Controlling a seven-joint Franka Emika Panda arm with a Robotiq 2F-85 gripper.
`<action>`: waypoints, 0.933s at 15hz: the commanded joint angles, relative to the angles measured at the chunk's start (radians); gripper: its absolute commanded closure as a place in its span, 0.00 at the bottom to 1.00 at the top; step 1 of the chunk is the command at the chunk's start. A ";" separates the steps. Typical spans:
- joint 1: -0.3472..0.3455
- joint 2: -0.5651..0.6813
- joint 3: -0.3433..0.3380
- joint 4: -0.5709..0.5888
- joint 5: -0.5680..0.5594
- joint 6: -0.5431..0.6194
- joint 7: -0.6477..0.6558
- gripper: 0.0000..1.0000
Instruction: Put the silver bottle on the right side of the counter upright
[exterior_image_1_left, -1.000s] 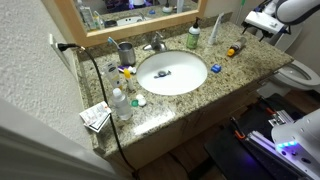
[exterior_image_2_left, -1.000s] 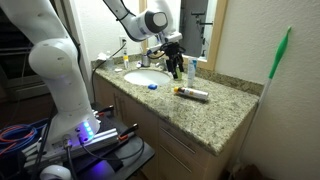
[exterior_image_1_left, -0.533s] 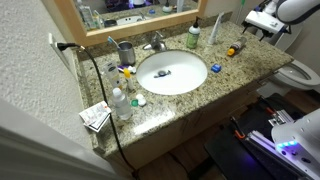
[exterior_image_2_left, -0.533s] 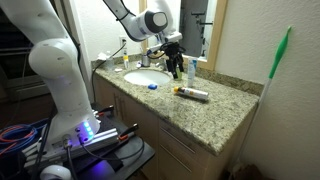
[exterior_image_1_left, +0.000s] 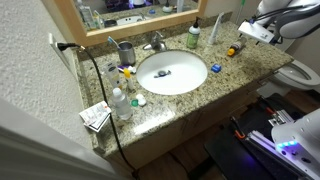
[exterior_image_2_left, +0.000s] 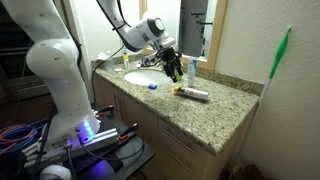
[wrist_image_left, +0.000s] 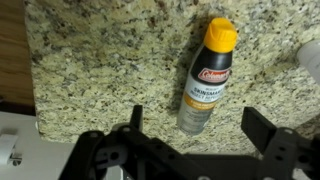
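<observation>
Silver bottle (wrist_image_left: 205, 78) lies flat on the speckled counter (wrist_image_left: 100, 50), orange cap pointing away from the wrist camera, beside the sink (exterior_image_1_left: 172, 72). Gripper (wrist_image_left: 198, 138) hangs above it, fingers spread wide.

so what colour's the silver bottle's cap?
Orange-yellow cap on the silver bottle; wrist view shows it best.

green bottle (exterior_image_1_left: 194, 37) upright | clear bottle (exterior_image_1_left: 120, 103) upright | toilet (exterior_image_1_left: 300, 73) at frame edge | green pole (exterior_image_2_left: 281, 55) against wall
</observation>
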 joint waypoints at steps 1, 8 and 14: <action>0.001 0.010 0.018 -0.006 -0.063 -0.001 0.068 0.00; 0.004 0.157 0.067 0.083 -0.173 -0.065 0.228 0.00; 0.020 0.255 0.065 0.152 -0.158 -0.104 0.247 0.00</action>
